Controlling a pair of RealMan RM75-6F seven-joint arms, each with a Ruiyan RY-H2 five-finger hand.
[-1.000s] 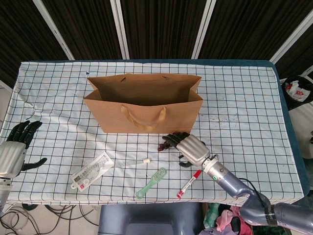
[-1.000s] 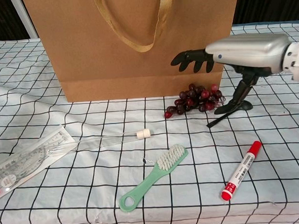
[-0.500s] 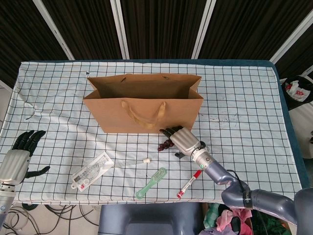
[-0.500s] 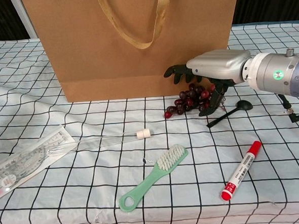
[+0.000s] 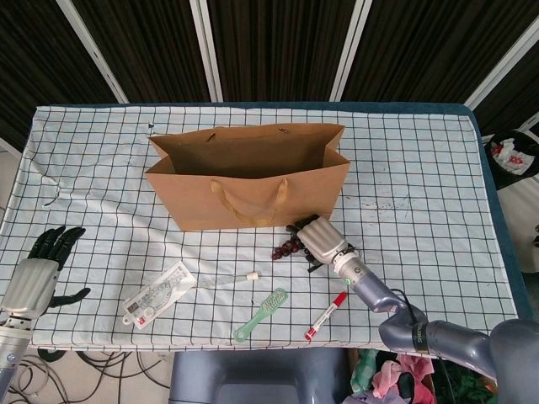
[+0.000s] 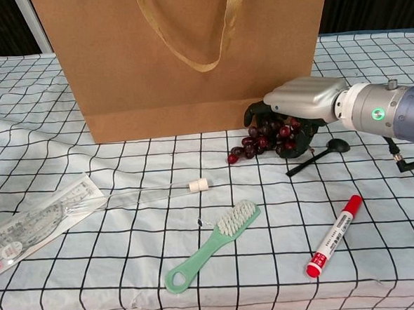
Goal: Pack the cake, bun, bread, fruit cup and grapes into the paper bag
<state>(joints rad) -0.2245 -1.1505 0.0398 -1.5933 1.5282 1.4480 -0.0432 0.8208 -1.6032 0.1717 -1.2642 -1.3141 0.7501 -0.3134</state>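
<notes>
Resting directly over the grapes (image 6: 266, 139), the right hand (image 6: 303, 101) has its dark fingers (image 6: 255, 113) curled down around the bunch; whether the grip is closed fully cannot be told. Grapes: one bunch, on the table (image 5: 421, 168), just in front of the paper bag's lower right corner, long axis running left to right, loose end toward the left. Paper bag (image 5: 248, 177): one, upright, mouth open; its contents cannot be seen. Left hand (image 5: 38, 273): at the table's far left edge, holding nothing, fingers apart, well away from the grapes. Other items, one each: red marker (image 6: 333, 236), green brush (image 6: 214, 244), packaged ruler set (image 6: 35, 223), black spoon (image 6: 318, 156).
</notes>
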